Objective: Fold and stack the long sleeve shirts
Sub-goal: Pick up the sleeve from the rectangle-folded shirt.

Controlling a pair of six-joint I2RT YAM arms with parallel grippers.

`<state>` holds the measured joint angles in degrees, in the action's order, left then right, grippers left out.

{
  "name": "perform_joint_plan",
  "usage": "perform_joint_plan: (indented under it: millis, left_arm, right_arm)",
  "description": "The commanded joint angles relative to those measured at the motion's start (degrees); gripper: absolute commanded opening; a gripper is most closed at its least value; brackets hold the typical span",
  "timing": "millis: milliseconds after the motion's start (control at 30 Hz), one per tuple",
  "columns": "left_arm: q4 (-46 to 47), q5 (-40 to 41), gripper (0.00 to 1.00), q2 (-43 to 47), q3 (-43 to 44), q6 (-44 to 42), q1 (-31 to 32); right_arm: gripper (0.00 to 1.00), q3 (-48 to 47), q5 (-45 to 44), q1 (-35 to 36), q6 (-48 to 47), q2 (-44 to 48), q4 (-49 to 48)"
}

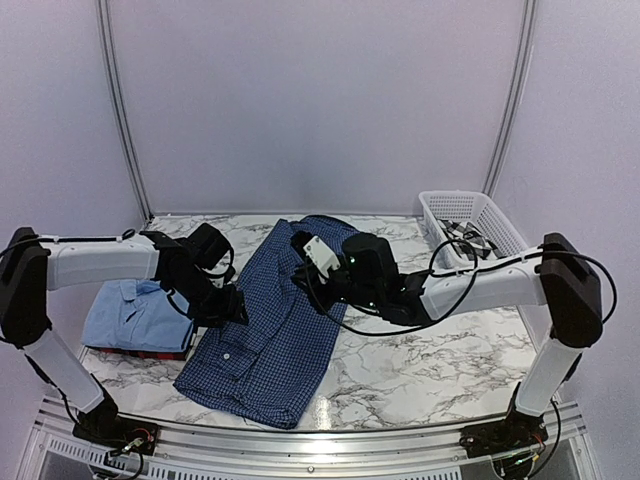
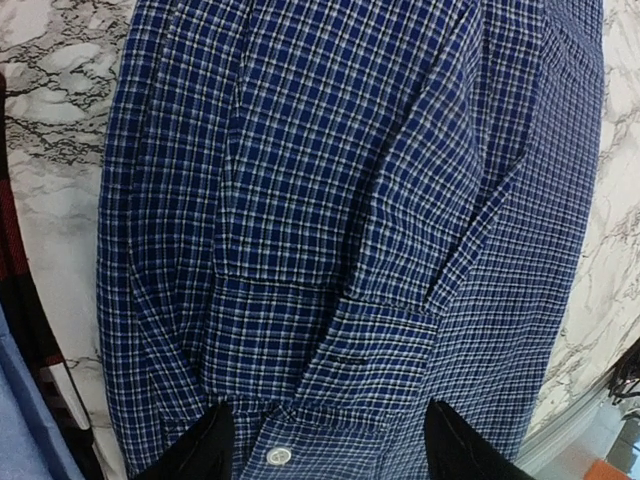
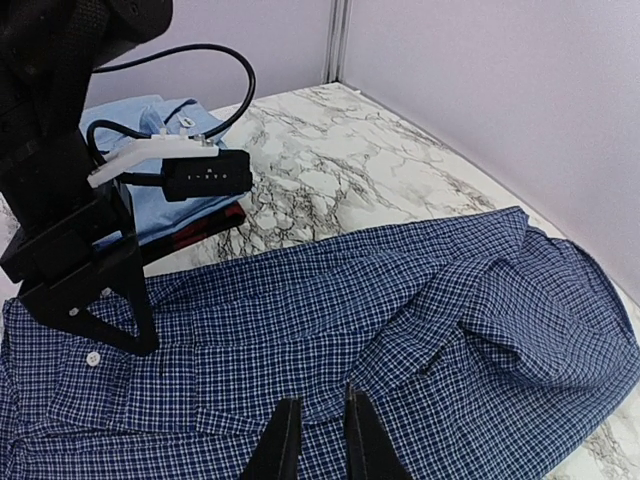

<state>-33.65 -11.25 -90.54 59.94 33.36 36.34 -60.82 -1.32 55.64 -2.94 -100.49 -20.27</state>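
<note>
Loosely folded navy checked shirt [image 1: 270, 330]; far end rumpled

Top external: fixed, high at the near side of the marble table [image 1: 440, 360], facing forward and down; takes in the whole top up to the back wall [image 1: 320, 100]. Left wrist: very near, looking almost straight down onto the navy shirt [image 2: 340, 200]. Right wrist: low, near, oblique across that shirt toward the left gripper [image 3: 85, 320]. Shared by all three: the navy shirt
</note>
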Motion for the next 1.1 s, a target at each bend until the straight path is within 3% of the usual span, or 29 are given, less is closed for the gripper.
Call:
perform_joint_plan:
  millis: [0, 233, 400, 567, 900, 1067]
  left_arm:
    - [1.7, 0.0, 0.67, -3.4, 1.2, -2.0, -0.1]
    - [3.1, 2.3, 0.74, -6.4, 0.8, -2.0, -0.6]
    - [4.1, 1.1, 0.72, -8.4, 1.0, -2.0, -0.7]
    - [4.3, 0.7, 0.62, -8.7, 1.0, -2.2, -0.6]
    - [4.5, -0.8, 0.29, -8.3, 1.2, -1.9, -0.7]
    - [4.4, -1.1, 0.22, -8.5, 0.7, -2.4, -0.7]
  right_arm:
    - [0.14, 0.2, 0.2, -0.3, 1.6, 2.4, -0.1]
    - [0.14, 1.2, -1.0, -0.5, 1.4, 3.2, -0.2]
    - [0.14, 1.0, -1.3, -0.4, 1.5, 3.0, -0.2]
    - [0.14, 1.0, -1.6, -0.4, 1.6, 3.1, -0.3]
    - [0.14, 0.5, -1.6, -0.5, 1.7, 2.6, -0.3]
    - [0.14, 0.5, -1.8, -0.6, 1.7, 2.5, -0.2]
